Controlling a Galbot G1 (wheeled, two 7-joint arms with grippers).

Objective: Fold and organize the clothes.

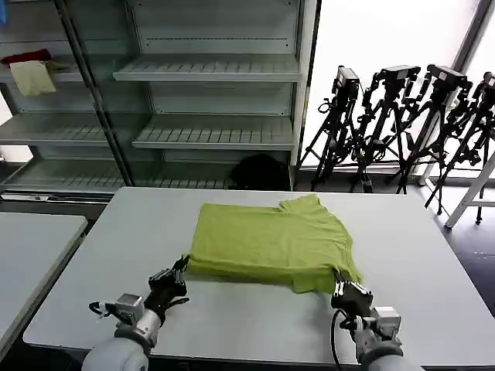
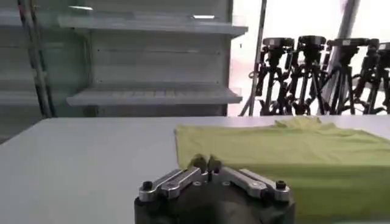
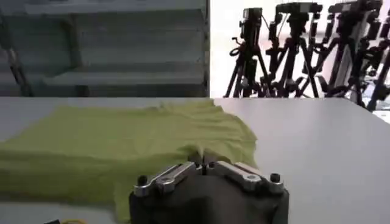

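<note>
Both end effectors clamped on T-shirt (image 1: 271, 243) near edge: left (image 1: 182, 267), right (image 1: 338, 280); tripods (image 1: 402, 124) beyond table (image 1: 433, 263).

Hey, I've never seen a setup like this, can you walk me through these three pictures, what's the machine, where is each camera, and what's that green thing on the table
This is a two-armed robot standing at a grey table. The wide picture comes from a camera on its head, looking down at its own arms. The other two come from cameras mounted on each wrist, so the dark metal piece in the foreground of each is that arm's own end effector, the pinching part.

The green thing is a lime-green T-shirt, lying folded over on the table. The left end effector is pinched shut on the shirt's near left corner, and the right end effector is pinched shut on the near right corner.

Behind the table stand bare metal shelves and a row of camera tripods.
</note>
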